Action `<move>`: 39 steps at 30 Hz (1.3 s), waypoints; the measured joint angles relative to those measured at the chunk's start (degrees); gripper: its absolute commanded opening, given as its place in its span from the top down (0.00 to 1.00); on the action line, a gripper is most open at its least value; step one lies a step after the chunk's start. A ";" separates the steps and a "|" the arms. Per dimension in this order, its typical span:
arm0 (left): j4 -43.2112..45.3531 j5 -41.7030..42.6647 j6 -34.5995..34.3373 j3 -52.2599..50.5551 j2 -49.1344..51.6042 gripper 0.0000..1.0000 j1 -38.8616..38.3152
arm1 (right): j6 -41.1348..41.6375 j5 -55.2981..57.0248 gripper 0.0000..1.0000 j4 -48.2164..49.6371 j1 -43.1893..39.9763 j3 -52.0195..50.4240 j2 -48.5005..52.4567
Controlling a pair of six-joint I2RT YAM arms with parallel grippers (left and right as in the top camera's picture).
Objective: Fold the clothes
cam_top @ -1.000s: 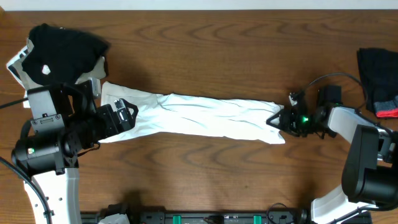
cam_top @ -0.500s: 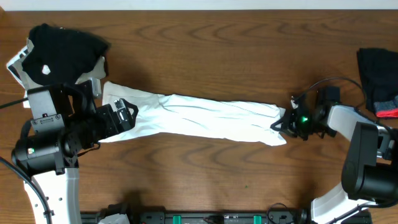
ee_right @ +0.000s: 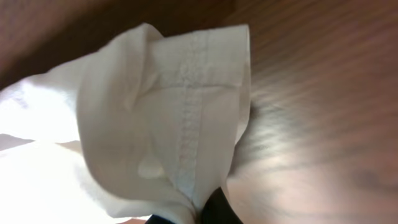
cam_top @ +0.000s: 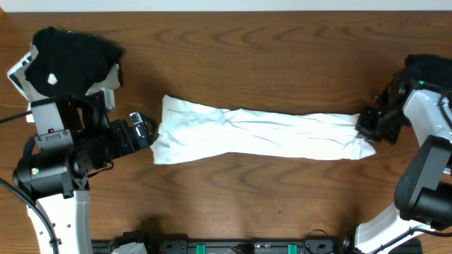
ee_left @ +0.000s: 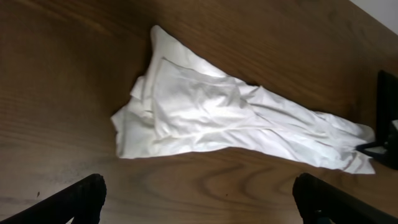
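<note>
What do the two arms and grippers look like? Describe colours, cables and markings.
The left arm has black joint housings on a white lower link, with a black cable beside it; the left gripper is black. The right arm is white with black joints and a green light; the right gripper is black.

This looks like a robotics lab bench rather than a home. A bare wood-grain surface [cam_top: 282, 49] has one white-and-black robot arm [cam_top: 53, 166] mounted at the lower left of the frame and another [cam_top: 424, 187] at the lower right. A loose black cable [cam_top: 14, 118] runs in from the left edge, and a black rail with green fittings [cam_top: 233, 248] lines the bottom edge. A white T-shirt [cam_top: 261, 134] lies stretched between the arms
</note>
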 measured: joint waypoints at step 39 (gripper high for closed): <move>0.00 0.00 0.02 0.00 0.02 0.02 0.00 | 14.29 11.78 0.99 -6.27 38.36 9.64 0.02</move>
